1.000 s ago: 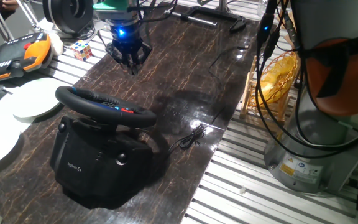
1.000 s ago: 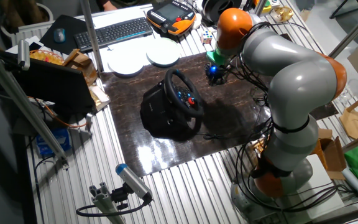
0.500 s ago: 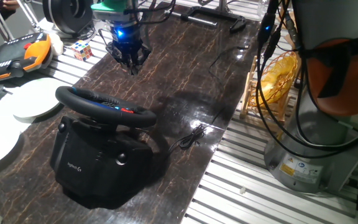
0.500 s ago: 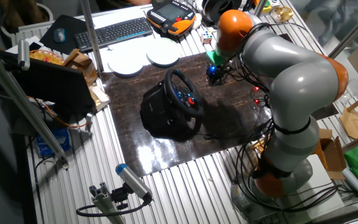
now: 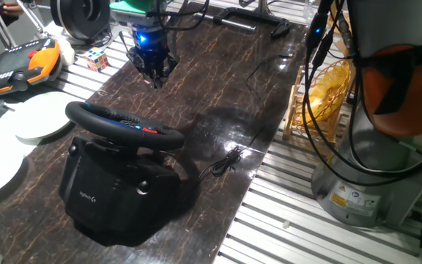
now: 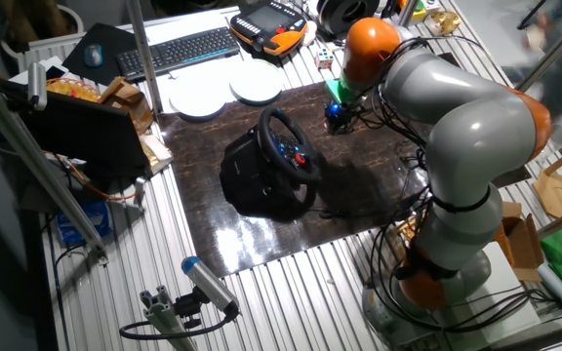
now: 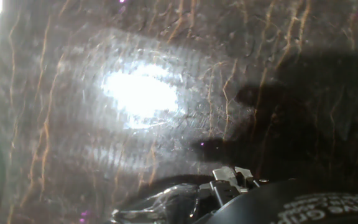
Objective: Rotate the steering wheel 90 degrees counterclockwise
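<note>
The steering wheel [image 5: 123, 123] is a black round rim with small red and blue hub buttons, mounted on a bulky black base [image 5: 116, 194] with a white logo. It stands at the near left of the dark marbled mat; in the other fixed view the steering wheel [image 6: 289, 146] faces the arm. My gripper [image 5: 155, 78] hangs beyond the wheel, above the mat and apart from the rim, lit blue at the wrist. Its fingers taper to a point with nothing between them. The gripper [image 6: 338, 123] is to the right of the wheel. The hand view shows glare on the mat and an unclear dark shape [image 7: 303, 205].
An orange-and-black gadget [image 5: 20, 62], a colour cube [image 5: 97, 59] and a black ring-shaped spool [image 5: 79, 16] lie at the back left. White plates [image 5: 42, 117] sit left of the wheel. A cable [image 5: 226, 161] runs across the mat's right side, near a yellow wire basket [image 5: 328, 88].
The gripper has not moved. The wheel has not turned.
</note>
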Robot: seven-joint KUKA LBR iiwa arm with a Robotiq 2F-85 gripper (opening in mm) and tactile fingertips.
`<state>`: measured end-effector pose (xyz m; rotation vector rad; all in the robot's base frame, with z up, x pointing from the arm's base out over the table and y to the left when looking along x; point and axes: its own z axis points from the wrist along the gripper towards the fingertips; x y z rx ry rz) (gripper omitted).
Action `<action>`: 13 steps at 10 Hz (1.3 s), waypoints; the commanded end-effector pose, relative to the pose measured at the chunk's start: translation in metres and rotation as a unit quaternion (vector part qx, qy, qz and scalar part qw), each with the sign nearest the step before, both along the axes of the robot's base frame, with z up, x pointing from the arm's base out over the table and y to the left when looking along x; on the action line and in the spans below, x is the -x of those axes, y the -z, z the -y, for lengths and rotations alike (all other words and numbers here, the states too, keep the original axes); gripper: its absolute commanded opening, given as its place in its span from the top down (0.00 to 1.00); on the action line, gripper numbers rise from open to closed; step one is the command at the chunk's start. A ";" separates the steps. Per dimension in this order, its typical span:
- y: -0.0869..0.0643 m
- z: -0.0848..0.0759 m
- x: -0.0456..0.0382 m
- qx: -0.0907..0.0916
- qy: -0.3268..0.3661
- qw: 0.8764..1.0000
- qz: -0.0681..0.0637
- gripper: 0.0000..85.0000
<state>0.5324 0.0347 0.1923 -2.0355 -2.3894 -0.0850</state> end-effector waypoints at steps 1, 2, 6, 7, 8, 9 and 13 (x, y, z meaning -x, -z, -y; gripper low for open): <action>0.000 0.000 0.0000 0.000 0.002 1.000 -0.002 0.99; -0.002 -0.002 0.0016 -0.002 0.006 1.000 -0.006 0.99; 0.009 -0.007 -0.0001 -0.008 0.024 1.000 -0.003 0.99; 0.012 -0.009 -0.0014 -0.014 0.028 1.000 -0.004 0.99; 0.015 -0.011 -0.0033 -0.017 0.034 0.999 -0.005 0.99; 0.021 -0.014 -0.0048 -0.016 0.038 0.999 -0.005 0.99; 0.033 -0.021 -0.0086 -0.016 0.044 0.999 0.000 0.99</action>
